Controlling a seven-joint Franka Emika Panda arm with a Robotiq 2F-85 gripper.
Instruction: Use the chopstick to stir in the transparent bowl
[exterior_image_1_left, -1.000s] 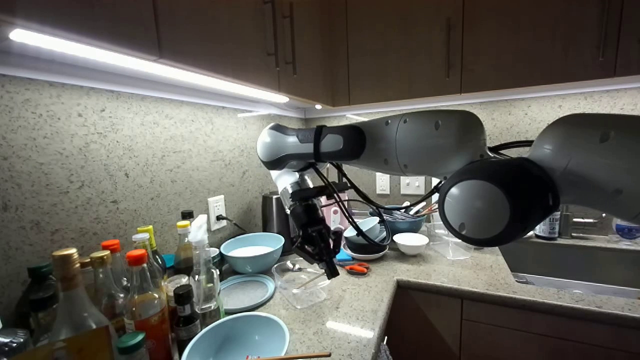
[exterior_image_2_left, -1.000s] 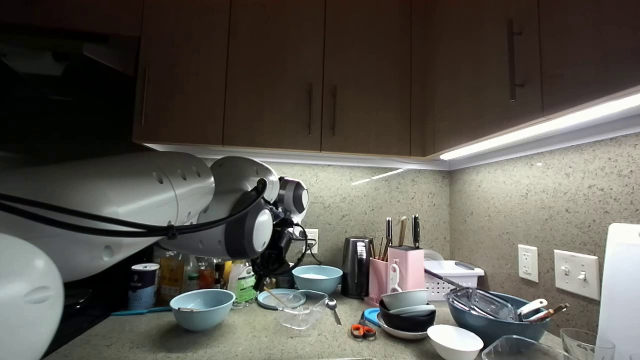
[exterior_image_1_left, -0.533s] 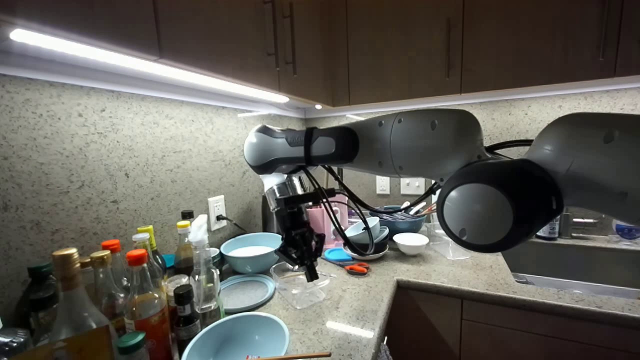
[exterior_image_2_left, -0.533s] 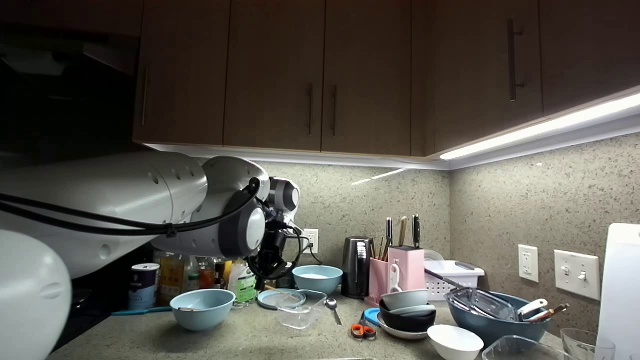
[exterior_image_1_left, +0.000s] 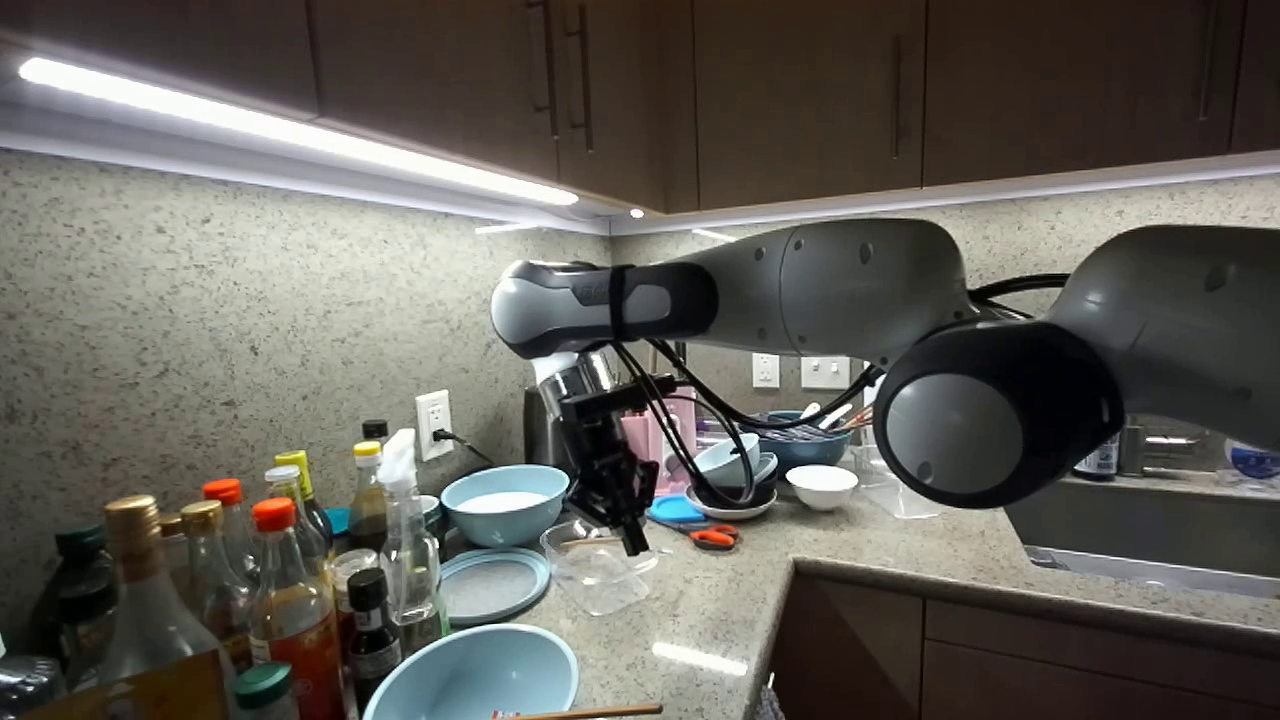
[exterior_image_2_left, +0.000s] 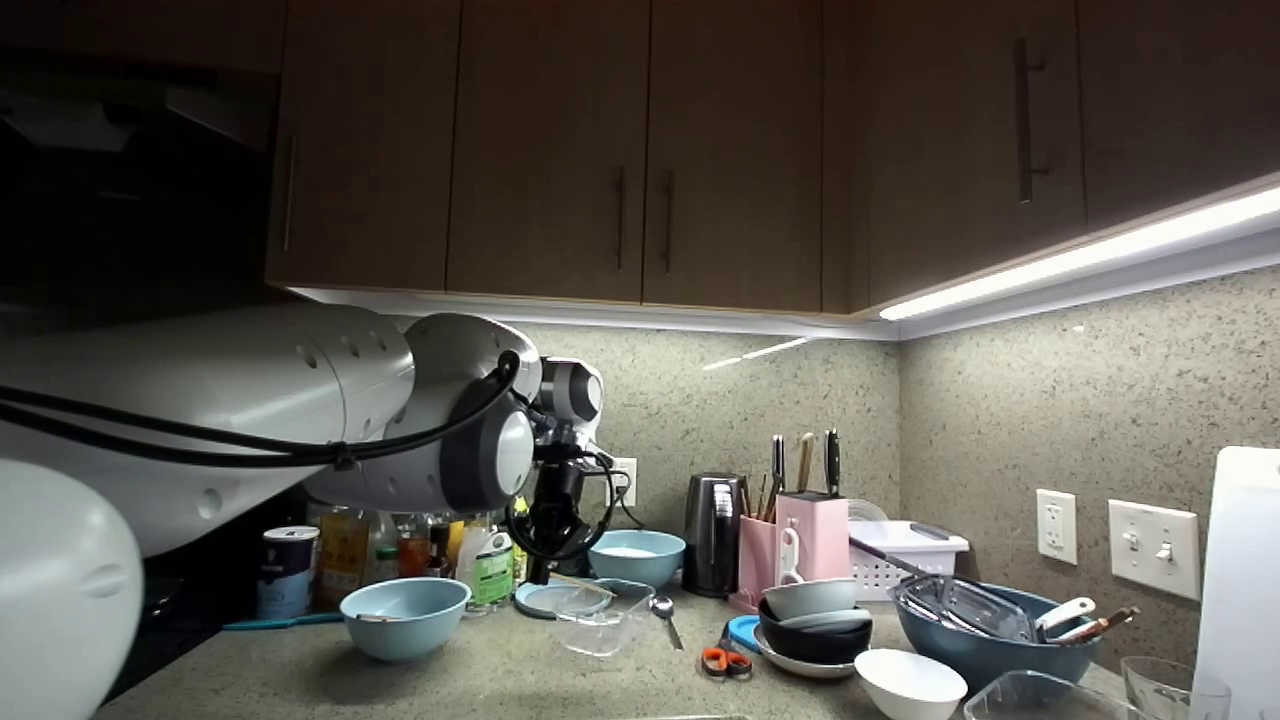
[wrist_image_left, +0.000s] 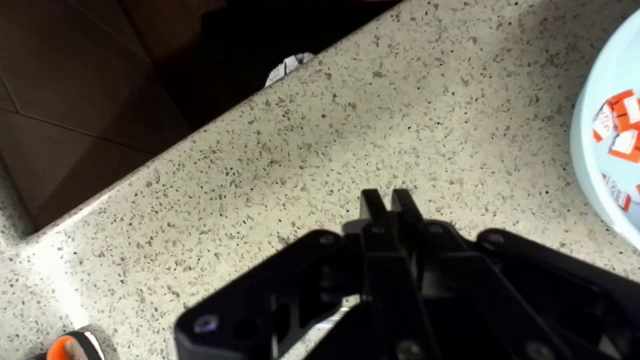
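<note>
The gripper (wrist_image_left: 388, 201) is sweeping across the transparent bowl (exterior_image_2_left: 598, 637) and turning slightly back, and the chopstick (exterior_image_2_left: 582, 584) is swinging with it, now lying flatter over the bowl than a second ago, while the bowl itself is hardly shifting. I am taking this as stirring under way rather than a mere approach, though I cannot tell whether the chopstick's lower end is reaching the bottom. The jaws are standing almost together, evidently pinching the chopstick toward its upper end (the wrist view is not showing it, so the exterior views are settling the matter). The transparent bowl is sitting on the counter (exterior_image_2_left: 500, 677) beside a flat round dish (exterior_image_1_left: 495, 590), with a metal spoon (exterior_image_2_left: 663, 608) lying just by it; I am not making out anything else inside it for certain. Around it, a light-blue bowl (wrist_image_left: 581, 145) is holding orange-and-white packets (wrist_image_left: 620, 122), with a wooden stick (exterior_image_1_left: 600, 712) running out over its rim; another light-blue bowl (exterior_image_1_left: 505, 527) is containing something white (exterior_image_1_left: 502, 502); and a dark-blue bowl (exterior_image_2_left: 985, 655) is cradling assorted utensils (exterior_image_2_left: 1065, 612).
</note>
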